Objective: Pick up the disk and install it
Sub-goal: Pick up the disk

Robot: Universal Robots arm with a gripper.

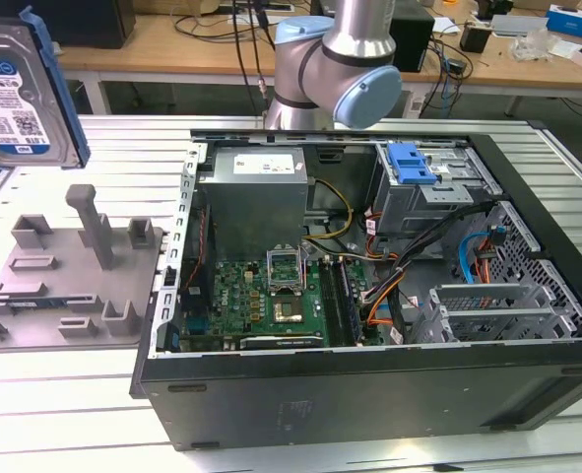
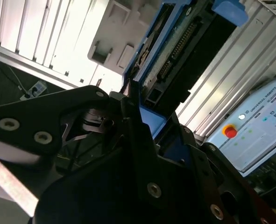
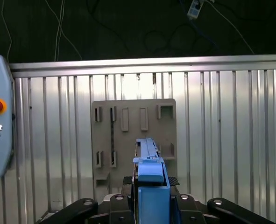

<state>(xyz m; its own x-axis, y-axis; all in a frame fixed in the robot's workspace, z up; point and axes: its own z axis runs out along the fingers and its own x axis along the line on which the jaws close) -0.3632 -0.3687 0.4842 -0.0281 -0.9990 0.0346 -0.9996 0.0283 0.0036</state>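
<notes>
The disk, silver in its blue carrier bracket, hangs on edge in the air above the grey fixture, its bracket clamped in the closed tool. The pick-up looks done, the installation not: the open computer case stands beside the fixture on the ribbed worktop, its drive cage well apart from the disk.
</notes>
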